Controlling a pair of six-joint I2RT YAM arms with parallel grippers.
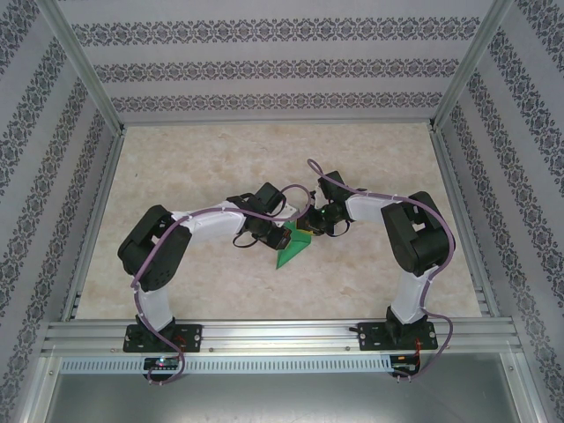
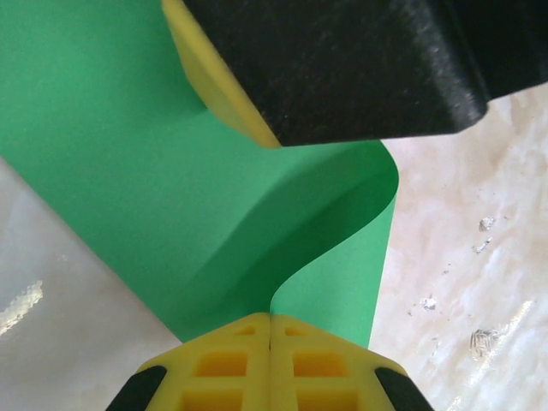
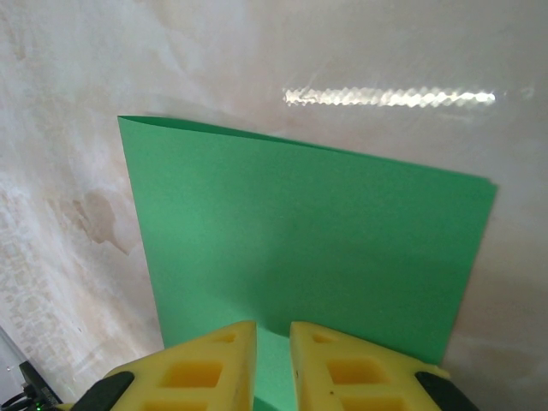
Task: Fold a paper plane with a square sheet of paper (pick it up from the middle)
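Green, thin square sheet of paper [image 1: 291, 251], doubled over, sits at the middle of the pale marbled surface [image 1: 176, 159]. Your left hand [image 2: 271, 321] is clamped on its curling edge. The right hand [image 3: 272, 330] straddles another edge, grip unclear. Draw the layers taut, align corners, then press the crease.

Illumination is bright and diffuse. A specular glare streak crosses the pale marbled tabletop [image 3: 390, 97] in the right wrist view. The bright-green paper sheet [image 2: 128, 188] carries a soft shadow band along its curl in the left wrist view.
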